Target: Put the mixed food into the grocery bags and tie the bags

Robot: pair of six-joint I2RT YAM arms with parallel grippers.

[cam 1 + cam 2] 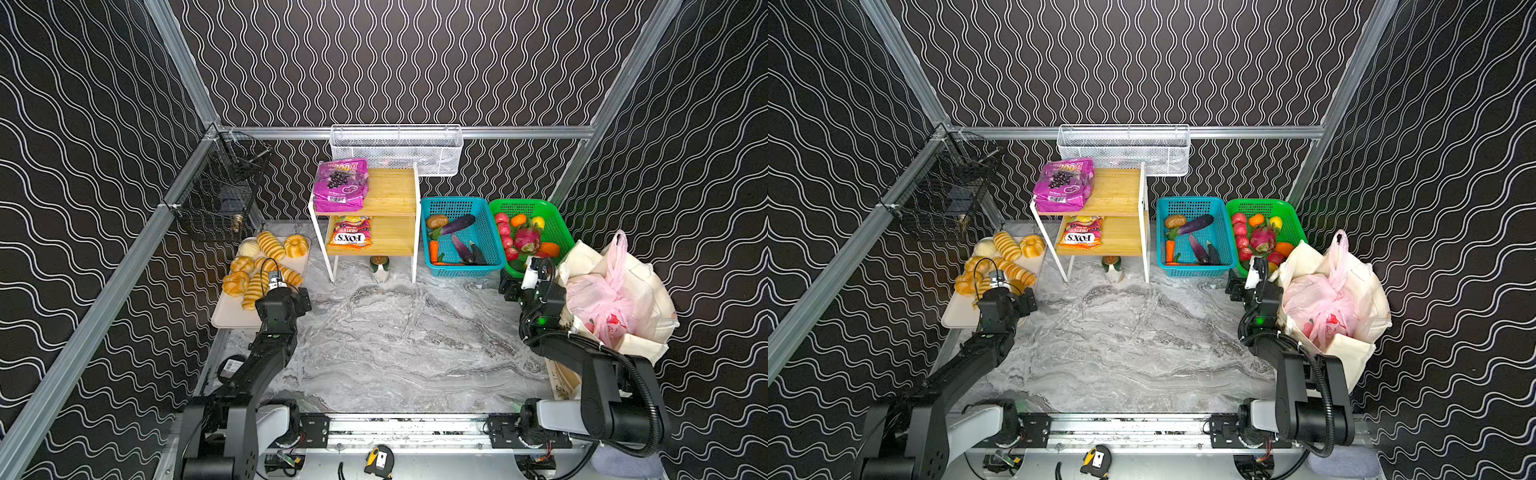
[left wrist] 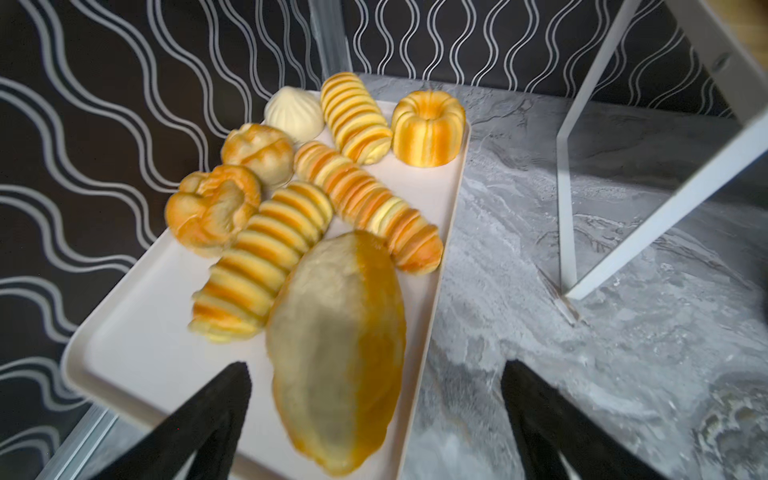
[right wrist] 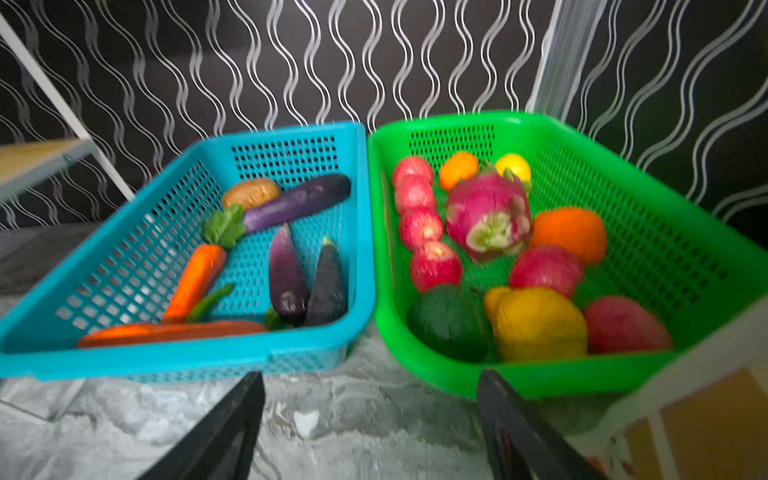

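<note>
**Both Grippers Spread, Pouch Still Shelved**

The left gripper (image 2: pixel 376 368) gapes over the bread tray (image 1: pixel 232 316). The magenta pouch (image 1: pixel 341 185) lies atop the rack (image 1: pixel 395 191). The right gripper (image 3: pixel 370 376), fingers apart and holding nothing, faces the green basket (image 3: pixel 540 382), beside the cream tote (image 1: pixel 652 286) holding the pink bag (image 1: pixel 598 299).

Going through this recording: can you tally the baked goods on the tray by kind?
Ribbed long rolls: 3
Knotted round rolls: 2
White steamed bun: 1
Fluted ring cake: 1
Large oval loaf: 1
Total: 8
</note>
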